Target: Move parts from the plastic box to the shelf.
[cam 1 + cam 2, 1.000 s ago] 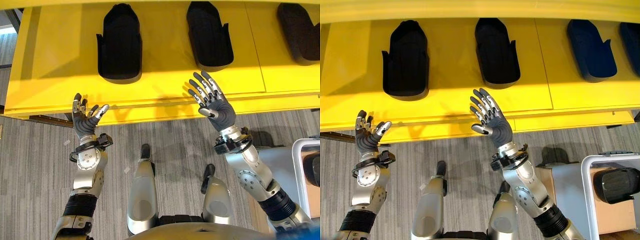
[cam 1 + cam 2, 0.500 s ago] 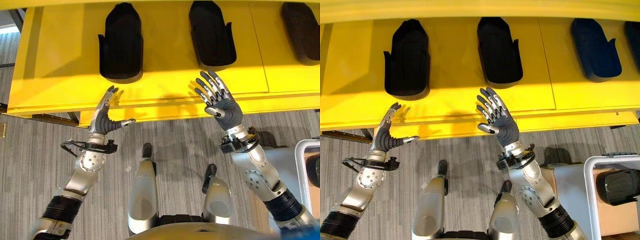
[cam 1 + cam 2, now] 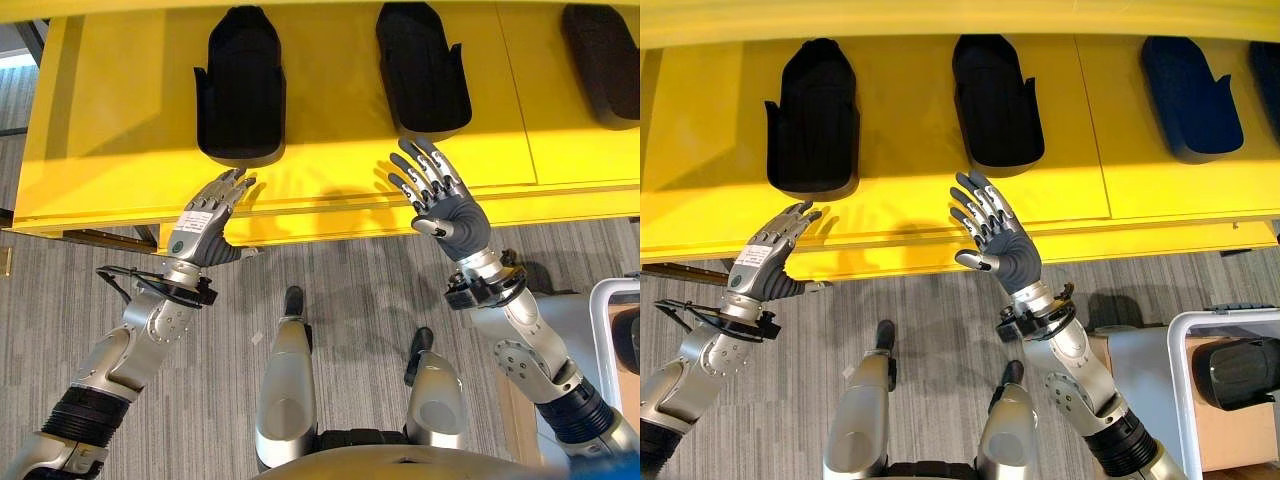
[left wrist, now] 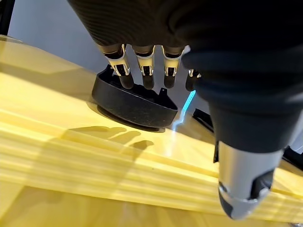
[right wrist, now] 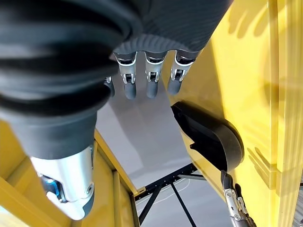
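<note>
Four dark parts lie on the yellow shelf (image 3: pixel 110 130): one at the left (image 3: pixel 240 85), one in the middle (image 3: pixel 422 65) and two at the far right (image 3: pixel 600 60). My left hand (image 3: pixel 205 225) hovers open over the shelf's front edge, back up, just short of the left part (image 4: pixel 135 101). Over the same edge my right hand (image 3: pixel 450 210) is raised open, palm up and fingers spread, below the middle part (image 5: pixel 208 137). Both hands are empty. The white plastic box (image 3: pixel 1225 330) stands low at the right with a black part (image 3: pixel 1235 370) inside.
The shelf runs across the whole width ahead, with bare yellow surface between the parts. Grey striped floor lies below its front edge. A brown carton (image 3: pixel 1200 430) sits under the box at the lower right.
My left hand has turned from palm-up to back-up and reached forward over the shelf's front edge. The right hand has stayed open and shifted slightly right.
</note>
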